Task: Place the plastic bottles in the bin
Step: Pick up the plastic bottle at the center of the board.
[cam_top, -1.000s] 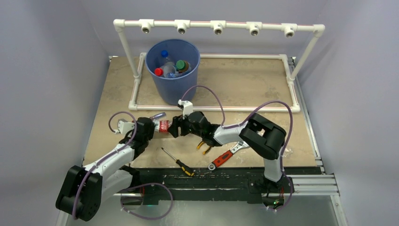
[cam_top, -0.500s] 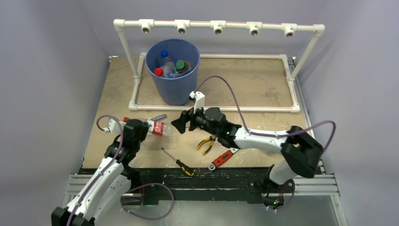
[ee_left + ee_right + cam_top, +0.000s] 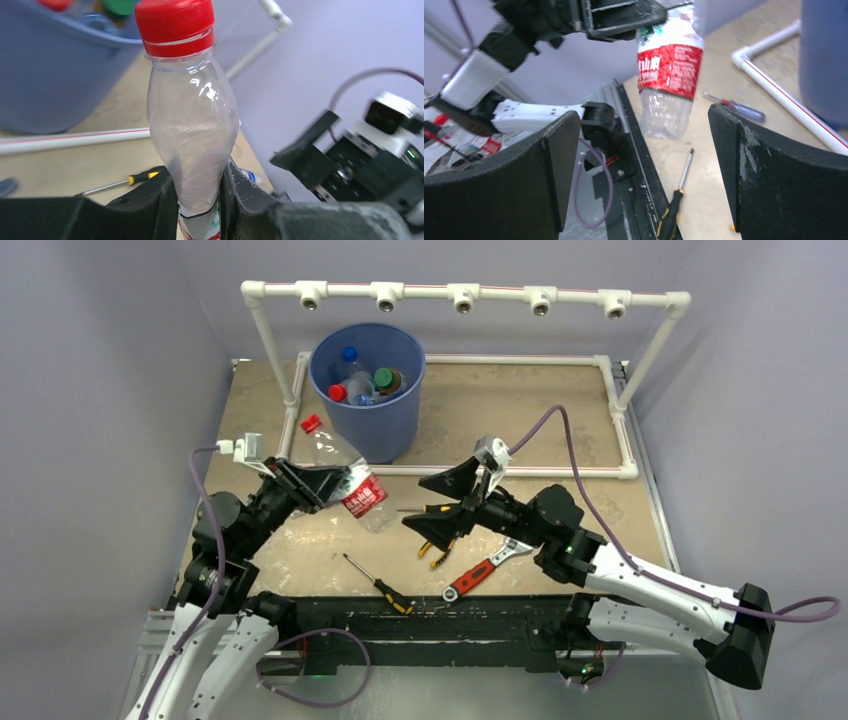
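A clear plastic bottle with a red label and red cap is held off the table by my left gripper. The gripper is shut on its body just above the label, and the cap points up toward the bin. The left wrist view shows this bottle squeezed between the black fingers. The blue bin stands just behind, with several bottles inside. My right gripper is wide open to the bottle's right, apart from it. From the right wrist the bottle hangs ahead of the open gripper.
A yellow-and-black screwdriver, pliers and a red-handled wrench lie near the front edge. A blue-handled screwdriver lies by the white pipe frame, which surrounds the bin.
My right gripper has opened, let go of the bottle and drawn back to the right. My left gripper has lifted the bottle and tilted its cap up toward the bin.
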`<act>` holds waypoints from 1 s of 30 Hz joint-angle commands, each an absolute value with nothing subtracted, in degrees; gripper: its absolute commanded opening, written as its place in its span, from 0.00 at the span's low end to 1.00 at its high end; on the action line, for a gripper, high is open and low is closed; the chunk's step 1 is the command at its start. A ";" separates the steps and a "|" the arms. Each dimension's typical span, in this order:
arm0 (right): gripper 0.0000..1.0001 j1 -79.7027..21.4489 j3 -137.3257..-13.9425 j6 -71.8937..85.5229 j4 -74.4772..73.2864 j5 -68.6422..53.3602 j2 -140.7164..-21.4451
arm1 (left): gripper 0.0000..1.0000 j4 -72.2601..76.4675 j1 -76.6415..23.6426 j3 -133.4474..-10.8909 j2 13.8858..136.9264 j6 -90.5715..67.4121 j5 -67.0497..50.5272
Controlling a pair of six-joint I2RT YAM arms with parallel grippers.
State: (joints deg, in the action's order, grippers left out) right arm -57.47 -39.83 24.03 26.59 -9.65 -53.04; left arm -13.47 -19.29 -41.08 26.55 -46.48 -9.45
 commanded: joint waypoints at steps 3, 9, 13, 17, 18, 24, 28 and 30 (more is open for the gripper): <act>0.99 -57.92 -40.42 24.98 27.72 -18.92 -53.00 | 0.00 12.22 -19.12 -41.77 29.65 -44.60 -39.53; 0.99 -58.63 -40.17 28.91 35.17 -21.79 -56.26 | 0.00 18.82 -19.16 -42.79 31.12 -45.67 -43.85; 0.99 -60.53 -42.60 29.64 37.59 -19.67 -60.18 | 0.00 19.99 -19.16 -43.46 31.98 -45.67 -44.96; 0.98 -62.30 -45.35 29.49 39.14 -15.87 -63.35 | 0.00 22.31 -19.16 -43.59 31.95 -46.68 -44.92; 0.96 -62.65 -46.34 29.34 39.35 -15.36 -64.16 | 0.00 22.92 -19.16 -43.62 31.99 -47.04 -44.75; 0.65 -63.85 -48.83 29.82 40.10 -15.74 -67.84 | 0.00 23.20 -19.16 -44.64 33.62 -48.16 -44.51; 0.47 -63.98 -46.25 29.45 41.05 -15.32 -65.39 | 0.32 20.05 -19.16 -46.02 34.80 -47.23 -42.72; 0.42 -63.98 -44.96 28.69 40.91 -14.69 -63.32 | 0.63 19.95 -19.16 -46.50 35.11 -47.35 -42.03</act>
State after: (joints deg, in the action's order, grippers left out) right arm -63.81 -46.24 29.74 37.63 -15.99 -67.33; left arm 19.64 -19.25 -43.55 34.44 -46.85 -43.38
